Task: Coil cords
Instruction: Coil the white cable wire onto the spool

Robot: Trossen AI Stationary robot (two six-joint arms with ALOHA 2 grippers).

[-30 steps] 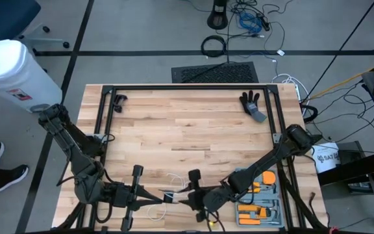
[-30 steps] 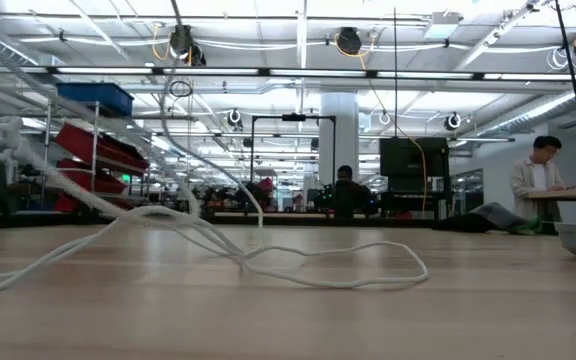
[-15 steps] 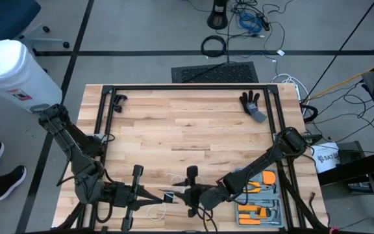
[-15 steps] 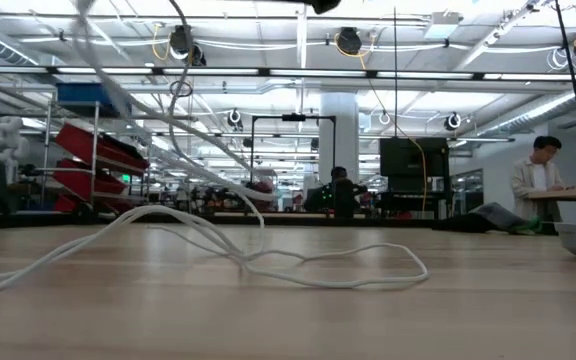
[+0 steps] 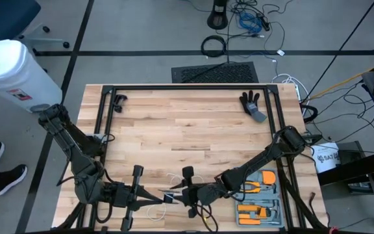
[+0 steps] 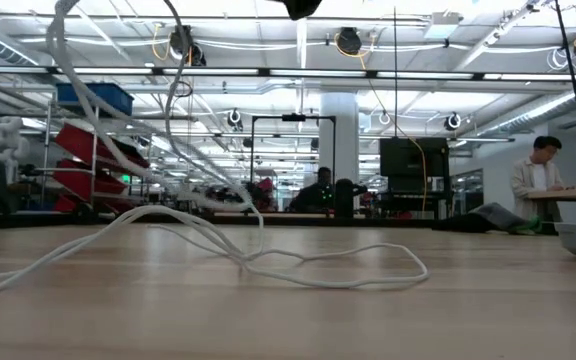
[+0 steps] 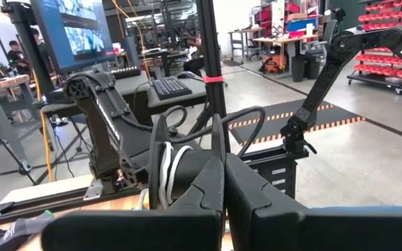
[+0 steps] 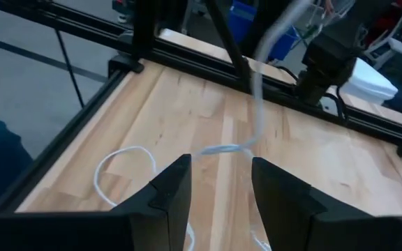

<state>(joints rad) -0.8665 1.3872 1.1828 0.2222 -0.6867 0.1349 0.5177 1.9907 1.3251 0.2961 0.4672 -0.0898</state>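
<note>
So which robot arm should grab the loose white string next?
Probably the right. Its right gripper hangs open above the white cord on the table, while the left gripper is shut.

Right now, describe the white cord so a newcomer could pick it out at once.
Start at the wooden table and go to its near edge, between the left gripper and the right gripper. The white cord lies there in loose loops, one strand rising upward. It is thin and pale, unlike the black glove at the far edge.
</note>
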